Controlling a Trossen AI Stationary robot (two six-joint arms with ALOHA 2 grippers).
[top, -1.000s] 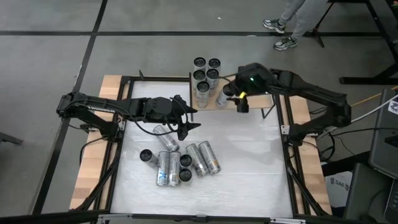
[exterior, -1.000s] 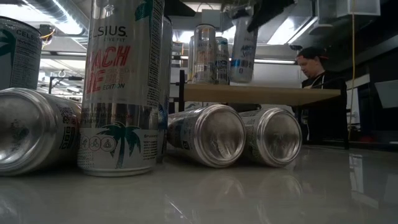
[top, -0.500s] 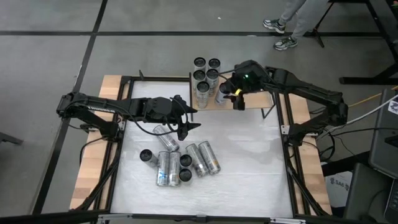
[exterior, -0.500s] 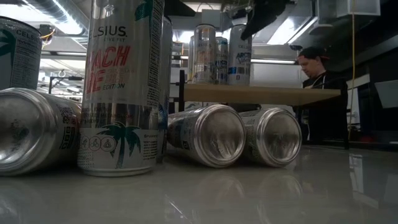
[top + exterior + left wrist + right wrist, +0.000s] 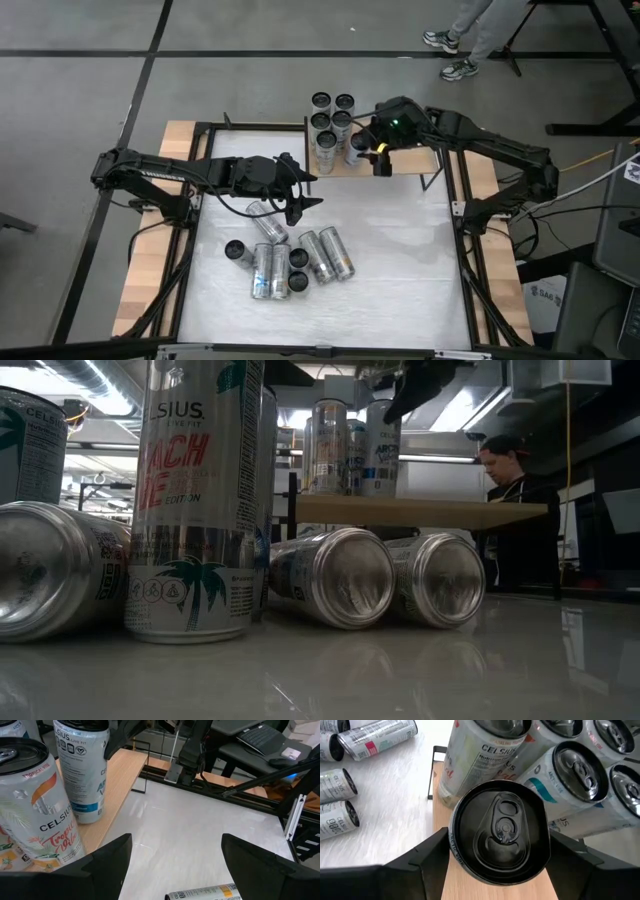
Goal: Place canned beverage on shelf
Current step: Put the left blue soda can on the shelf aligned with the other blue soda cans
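Observation:
The shelf (image 5: 405, 160), a pale board on black posts, stands at the table's far middle. Several upright cans (image 5: 330, 118) are grouped on its left end. My right gripper (image 5: 366, 150) is shut on a black-topped canned beverage (image 5: 500, 837), upright beside that group; it also shows in the low view (image 5: 382, 455) and the left wrist view (image 5: 82, 770). My left gripper (image 5: 308, 187) hovers open over the table, left of the shelf, with nothing between its fingers (image 5: 115, 860). My right gripper pinches the can's upper wall just below the rim (image 5: 454, 842) between its two fingers (image 5: 427, 857). It comes slanting down from the far right. The can is upright, and its bottom (image 5: 86, 817) appears to rest on the shelf board.
Several cans, some lying and some upright, cluster on the white table near its middle (image 5: 290, 262); they fill the front of the low view (image 5: 195, 500). One lies under my left gripper (image 5: 205, 895). A person (image 5: 510, 480) is beyond the table's far right.
My right gripper has carried the can toward the table's left along the shelf and down. The can, tilted and clear of the board a second ago, now stands upright at board height beside the other cans.

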